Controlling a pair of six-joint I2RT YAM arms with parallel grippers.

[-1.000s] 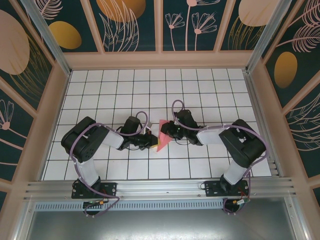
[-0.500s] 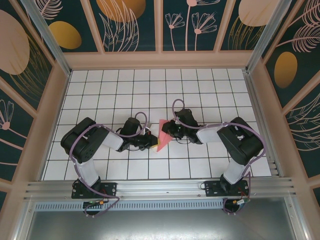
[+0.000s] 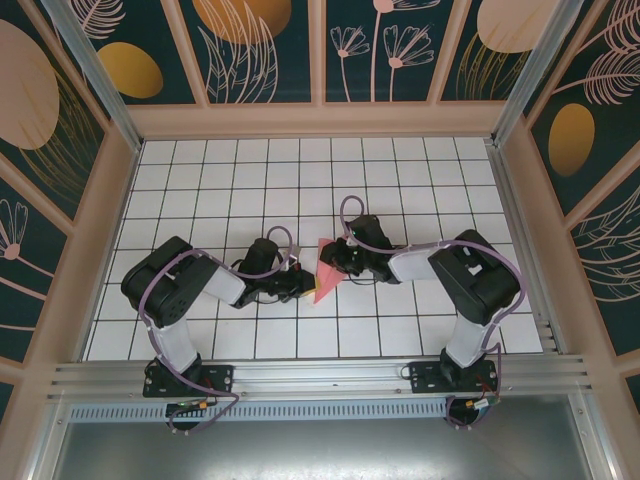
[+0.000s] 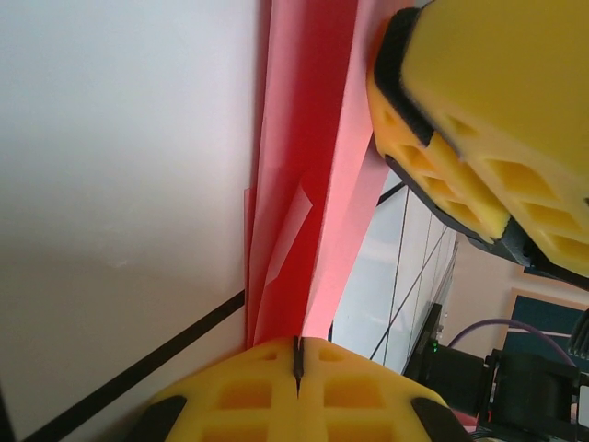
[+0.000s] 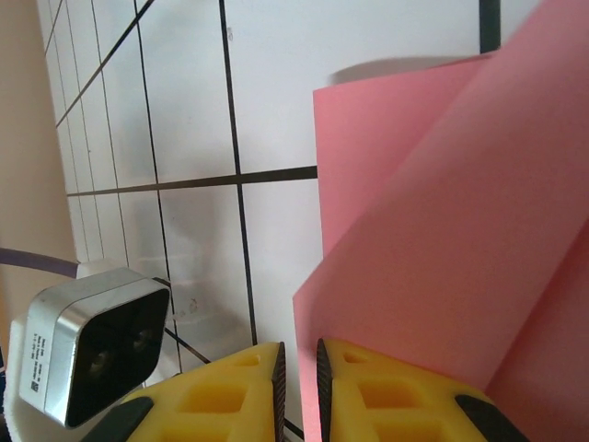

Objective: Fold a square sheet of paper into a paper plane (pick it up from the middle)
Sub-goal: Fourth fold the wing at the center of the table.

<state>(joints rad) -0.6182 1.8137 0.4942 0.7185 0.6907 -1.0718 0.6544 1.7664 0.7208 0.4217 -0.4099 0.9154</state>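
**Top view.** The salmon-pink sheet of paper, already folded to a narrow pointed shape, sits mid-bench between the two arms. The left gripper meets it from the left and the right gripper from the right. Over the last second the right arm has drawn slightly leftward, while the paper has barely shifted.

**Left wrist view.** The left gripper is clenched on the sheet's layered edge. One of the right gripper's fingers presses the paper farther along.

**Right wrist view.** The right gripper is part open, with the sheet beside and beyond its fingers.

**Reading.** The small inward move suggests a crease is being tightened. The dart is probably partly formed, with folds still to make.
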